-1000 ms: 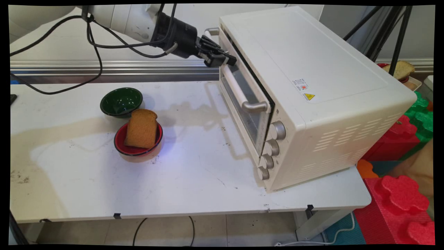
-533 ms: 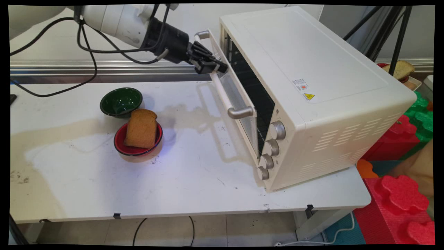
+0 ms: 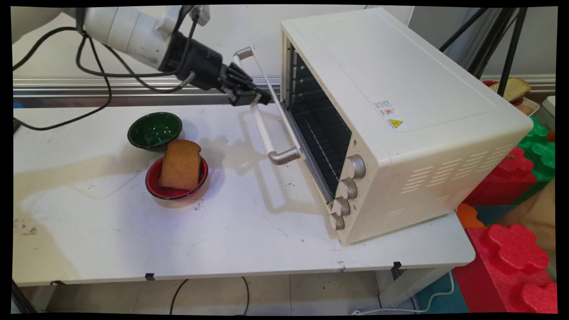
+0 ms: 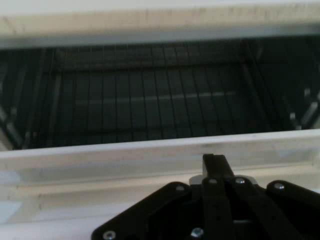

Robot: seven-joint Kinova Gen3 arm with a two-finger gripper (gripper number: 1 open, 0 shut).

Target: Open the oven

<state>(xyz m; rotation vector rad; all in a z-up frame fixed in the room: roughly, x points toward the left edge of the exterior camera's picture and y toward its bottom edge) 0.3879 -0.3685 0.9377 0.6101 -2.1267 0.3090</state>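
Observation:
A cream toaster oven [image 3: 400,111] stands on the right of the white table [image 3: 222,231], its door [image 3: 291,133] swung about halfway down. My gripper [image 3: 254,98] is shut on the door's white handle bar [image 3: 266,133], near its middle. In the hand view the door's top edge runs across just beyond my gripper [image 4: 215,167], and the wire rack [image 4: 150,100] shows inside the dark oven cavity. To the left, a brown bread slice [image 3: 180,164] leans in a red bowl [image 3: 153,189], beside a green bowl [image 3: 154,130].
Four knobs [image 3: 349,189] line the oven's near front corner. Red and green foam blocks [image 3: 511,258] are stacked off the table's right end. Another bread slice [image 3: 513,89] lies at the back right behind black tripod legs [image 3: 511,44]. Black cables [image 3: 93,75] hang from the arm.
The oven door has swung from nearly closed to about half open. My gripper moved left and down with the handle in its grasp, uncovering the oven's inside.

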